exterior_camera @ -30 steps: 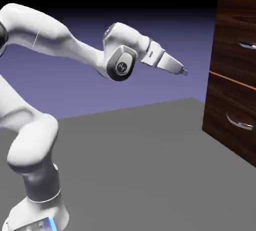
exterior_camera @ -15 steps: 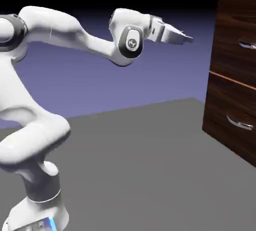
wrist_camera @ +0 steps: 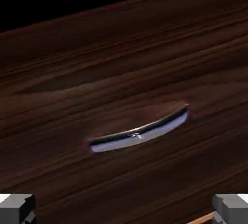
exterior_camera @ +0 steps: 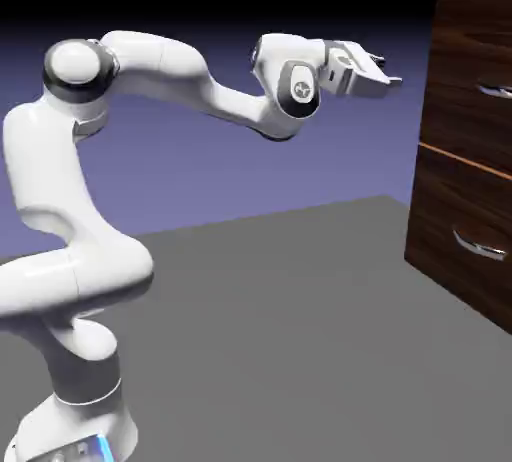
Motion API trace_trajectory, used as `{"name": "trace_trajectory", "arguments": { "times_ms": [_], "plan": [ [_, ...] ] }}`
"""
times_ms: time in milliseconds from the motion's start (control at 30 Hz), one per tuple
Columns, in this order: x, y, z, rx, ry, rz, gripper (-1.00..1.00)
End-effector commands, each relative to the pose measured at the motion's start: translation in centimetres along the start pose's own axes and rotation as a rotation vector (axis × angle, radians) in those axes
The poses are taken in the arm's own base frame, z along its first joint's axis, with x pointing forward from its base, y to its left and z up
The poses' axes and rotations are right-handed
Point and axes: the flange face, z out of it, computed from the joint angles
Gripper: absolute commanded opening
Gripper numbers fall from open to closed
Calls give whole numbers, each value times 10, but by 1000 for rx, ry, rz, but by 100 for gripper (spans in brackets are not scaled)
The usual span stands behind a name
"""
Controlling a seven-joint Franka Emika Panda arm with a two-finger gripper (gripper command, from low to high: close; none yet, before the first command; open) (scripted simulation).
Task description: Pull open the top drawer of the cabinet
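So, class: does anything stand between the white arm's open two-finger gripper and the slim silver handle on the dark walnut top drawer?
Nothing visible does. The gripper faces the top drawer across open air, and the hand view shows its silver handle unobstructed.

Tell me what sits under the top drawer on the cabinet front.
Below the top drawer runs a thin light seam, then another front with a silver handle. The drawers' contents are hidden.

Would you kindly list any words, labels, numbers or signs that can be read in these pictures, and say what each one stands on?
No readable text anywhere.
A small light mark sits on the round grey cap of the arm's wrist, too small to read.
The cabinet, the top drawer and its silver handle carry no lettering.
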Motion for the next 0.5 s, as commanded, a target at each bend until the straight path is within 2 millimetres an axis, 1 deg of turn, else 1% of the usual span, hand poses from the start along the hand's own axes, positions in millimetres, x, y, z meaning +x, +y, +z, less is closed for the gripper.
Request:
{"name": "trace_trajectory", "arguments": {
  "times_ms": [0, 233, 367, 467],
  "plan": [
    [-4, 2, 7, 3, -6, 21, 0],
    [-27, 16, 54, 14, -55, 194, 0],
    [-33, 26, 80, 17, -84, 313, 0],
    [-34, 33, 98, 20, -104, 413, 0]
  ]
}}
